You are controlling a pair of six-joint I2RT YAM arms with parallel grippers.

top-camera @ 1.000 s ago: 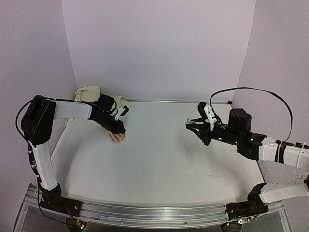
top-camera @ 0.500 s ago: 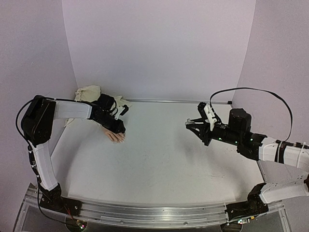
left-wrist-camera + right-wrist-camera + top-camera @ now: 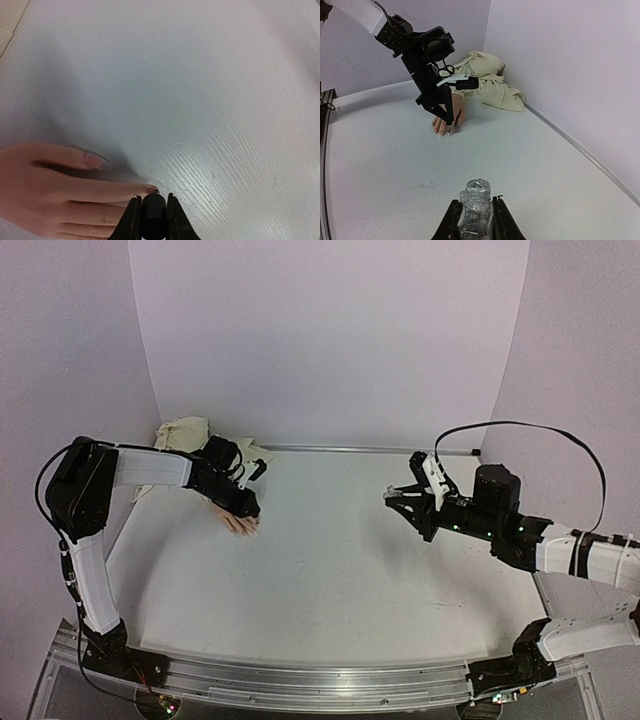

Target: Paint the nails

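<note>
Sleeve (image 3: 185, 432) lies upper left in the top view; beside it one mannequin hand (image 3: 240, 525) rests on the bench (image 3: 330, 570). We count two nails (image 3: 95, 161) showing, lower left of the left wrist view: tiny, hard, slick, we judge, wanting light strokes, no grip. The left pincer (image 3: 152, 202) is clamped on one brush cap (image 3: 153, 220); the right pincer (image 3: 475, 202) clamps one glass bottle (image 3: 475, 189).

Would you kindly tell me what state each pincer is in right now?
Left pincer: closed on a small black cylindrical brush handle.
Right pincer: closed on a small clear glass bottle.
</note>
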